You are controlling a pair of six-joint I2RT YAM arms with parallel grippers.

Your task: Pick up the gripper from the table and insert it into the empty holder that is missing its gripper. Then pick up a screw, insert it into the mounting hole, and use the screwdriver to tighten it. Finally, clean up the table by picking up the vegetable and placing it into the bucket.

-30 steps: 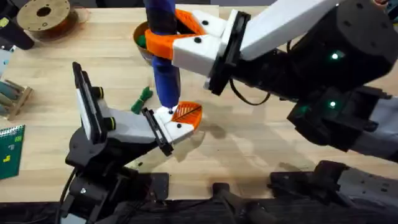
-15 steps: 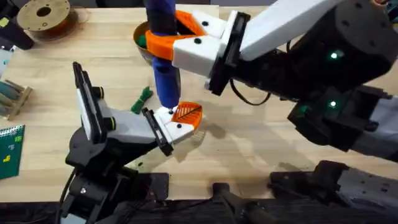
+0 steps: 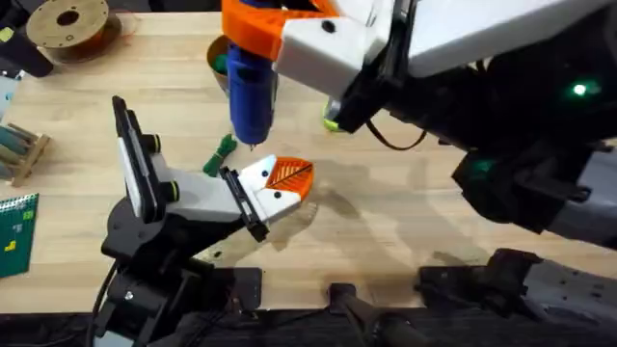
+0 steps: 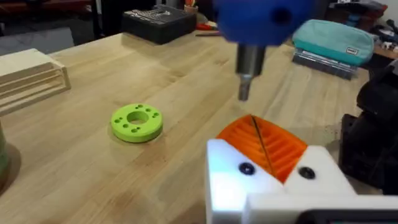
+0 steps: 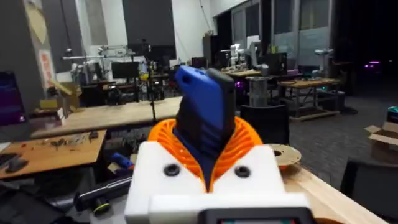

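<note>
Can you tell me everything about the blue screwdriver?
The screwdriver is blue, thick and pen-shaped, looks like smooth plastic, and ends in a thin metal tip. It hangs nearly upright, tip down, clamped between the orange ribbed pads of the right gripper. The tip hovers just above the white holder with its orange gripper, not touching it. In the left wrist view the tip floats over the orange piece. The small green vegetable lies on the table beside it.

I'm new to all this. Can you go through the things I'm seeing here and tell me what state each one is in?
Blue pen-shaped screwdriver: clamped upright in right gripper, tip lifted clear of the holder.
Orange ribbed fingertip: seated in white holder.
Dark-green toy vegetable: lying on the table.
Yellow-rimmed bucket: upright.
</note>
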